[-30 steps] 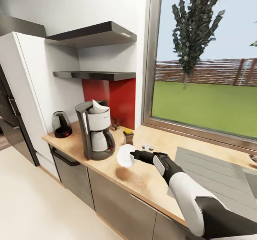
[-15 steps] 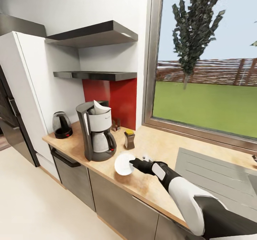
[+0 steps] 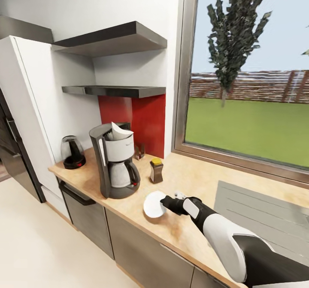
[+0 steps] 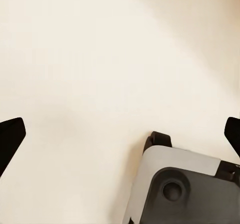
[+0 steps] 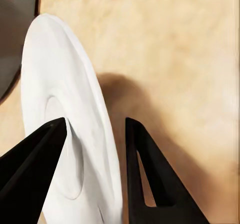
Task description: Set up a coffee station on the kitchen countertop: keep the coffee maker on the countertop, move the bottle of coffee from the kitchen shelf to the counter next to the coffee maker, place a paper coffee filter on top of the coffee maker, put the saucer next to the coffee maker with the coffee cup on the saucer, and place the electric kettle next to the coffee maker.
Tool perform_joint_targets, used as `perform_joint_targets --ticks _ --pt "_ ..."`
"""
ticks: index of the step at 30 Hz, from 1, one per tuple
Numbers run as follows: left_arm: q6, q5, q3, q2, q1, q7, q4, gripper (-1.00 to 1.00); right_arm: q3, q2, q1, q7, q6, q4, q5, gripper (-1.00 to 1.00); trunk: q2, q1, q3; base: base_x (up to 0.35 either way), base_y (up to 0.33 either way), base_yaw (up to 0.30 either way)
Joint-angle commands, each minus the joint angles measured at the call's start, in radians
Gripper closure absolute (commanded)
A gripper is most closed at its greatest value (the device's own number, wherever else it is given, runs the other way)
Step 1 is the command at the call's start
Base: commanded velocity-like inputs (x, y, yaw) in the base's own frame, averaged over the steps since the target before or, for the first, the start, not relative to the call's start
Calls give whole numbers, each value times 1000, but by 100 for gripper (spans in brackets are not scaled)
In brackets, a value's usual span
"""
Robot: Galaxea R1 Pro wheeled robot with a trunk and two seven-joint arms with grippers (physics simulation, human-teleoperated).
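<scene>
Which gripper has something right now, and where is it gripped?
The right gripper pinches the white saucer by its rim, one finger on each face. The left gripper is open, holding nothing.

The robot's right arm (image 3: 231, 241) is showing a glossy white shell over its forearm, running into black casing toward the shoulder and a black wrist with a pale grey panel. Its right pincer (image 3: 165, 202) is ending in matte black, wedge-shaped fingers (image 5: 30, 174) that are tapering to narrow tips. The left pincer (image 4: 120, 134) is showing black fingertips beside a grey, round-cornered housing (image 4: 175, 184) with one round dark fitting.
</scene>
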Motion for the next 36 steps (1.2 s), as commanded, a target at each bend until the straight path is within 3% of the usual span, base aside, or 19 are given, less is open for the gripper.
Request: perform_joint_targets --ticks 1,9,35,36 --pt "5 9 -6 1 0 -1 -2 -100 -9 0 -1 1 5 -1 4 100 -2 1 -2 93 32 0" --pt "6 10 -6 1 0 -1 -1 -100 -10 0 -1 -1 5 -1 4 100 -2 1 -2 205 115 0" --pt "5 10 -6 1 0 -1 9 -100 -10 1 -1 -2 5 -1 4 100 -2 1 -2 42 53 0" --pt "5 10 -6 1 0 -1 9 -100 -10 1 -1 -2 5 -1 4 -100 -2 1 -2 2 3 0"
